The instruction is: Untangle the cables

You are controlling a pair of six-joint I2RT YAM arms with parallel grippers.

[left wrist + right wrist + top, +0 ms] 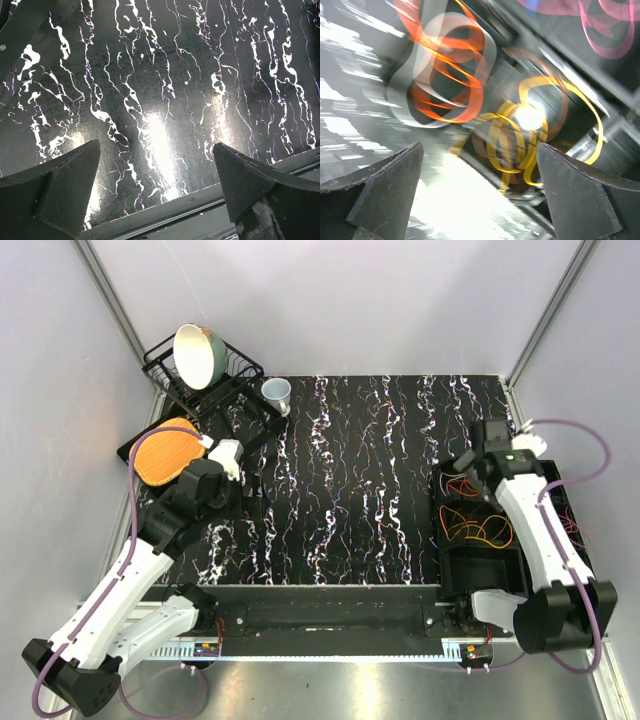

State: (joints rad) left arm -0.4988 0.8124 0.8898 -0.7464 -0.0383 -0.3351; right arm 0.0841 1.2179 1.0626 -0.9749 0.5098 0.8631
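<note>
Left claw (155,146) is spread wide over the marbled bench (165,75). There's nothing between its fingers (60,190), just bare black-and-white surface, with a metal edge strip (200,202) running across the bottom of the wrist view. From overhead, that arm sits at the left of the frame, its claw just right of an orange oval pad (165,452).

Over on the right side, the right claw (480,147) is wide open too, gripping nothing. It hangs above a black bin (478,575) at the right edge of the bench.

And that bin is where the cables (475,528) are. Overhead, an orange tangle lies mid-bin, with thin red strands (458,486) higher in the frame, right under the claw.

The wrist picture is badly blurred, but the colours come through. The orange loops (450,75) are upper left of centre. The yellow loops (520,140) are centre right, around a bright glare spot. The pink loops (605,30) are in the top right corner, beyond a dividing wall. Whether orange and yellow are hooked through each other, I can't tell through the smear.

Upper left of the overhead frame has a black wire dish rack (235,375) with a pale bowl (195,355) tipped on edge in it. A pale cup (277,393) stands upright on the bench just beside the rack.
</note>
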